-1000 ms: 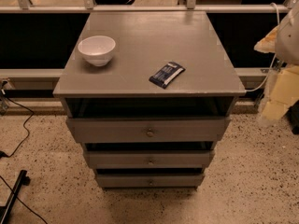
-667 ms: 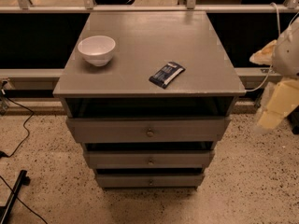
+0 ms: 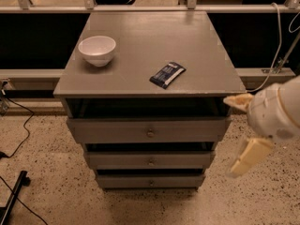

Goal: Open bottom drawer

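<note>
The tool [image 3: 233, 136] hangs off the counter's [image 3: 150, 32] right front corner. Its cream fingers [image 3: 251, 156] are spread wide and hold nothing, probably readied for a knob. The bottom drawer [image 3: 151, 181], lowest and narrowest, appears closed and lies well apart, down and to the left.

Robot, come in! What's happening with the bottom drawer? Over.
Gripper right of the cabinet, beside the top drawer, jaws open, holding nothing. Bottom drawer untouched, looks shut. Bowl and snack packet sit up top, away from it.
</note>
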### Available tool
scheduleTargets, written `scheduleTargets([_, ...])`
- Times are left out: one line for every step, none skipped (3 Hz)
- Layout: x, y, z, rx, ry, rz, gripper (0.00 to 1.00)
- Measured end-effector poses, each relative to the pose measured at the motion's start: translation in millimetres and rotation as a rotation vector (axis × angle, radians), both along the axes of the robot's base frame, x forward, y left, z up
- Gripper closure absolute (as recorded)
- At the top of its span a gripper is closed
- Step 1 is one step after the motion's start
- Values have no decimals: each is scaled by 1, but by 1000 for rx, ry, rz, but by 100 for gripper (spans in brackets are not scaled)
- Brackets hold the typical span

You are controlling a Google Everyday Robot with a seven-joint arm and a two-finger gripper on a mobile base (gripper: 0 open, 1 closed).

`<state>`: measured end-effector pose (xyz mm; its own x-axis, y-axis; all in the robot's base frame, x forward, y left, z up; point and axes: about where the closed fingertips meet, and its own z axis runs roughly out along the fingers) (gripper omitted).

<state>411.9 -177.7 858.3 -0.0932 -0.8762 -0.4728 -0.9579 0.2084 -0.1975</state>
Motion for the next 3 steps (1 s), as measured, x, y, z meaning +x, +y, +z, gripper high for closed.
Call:
scheduleTargets([-3,0,-29,-7,-2,-22,0])
scheduleTargets([2,9,-36,38,-47,1,0])
scheduleTargets([-6,18,-54,45,-145,44,0])
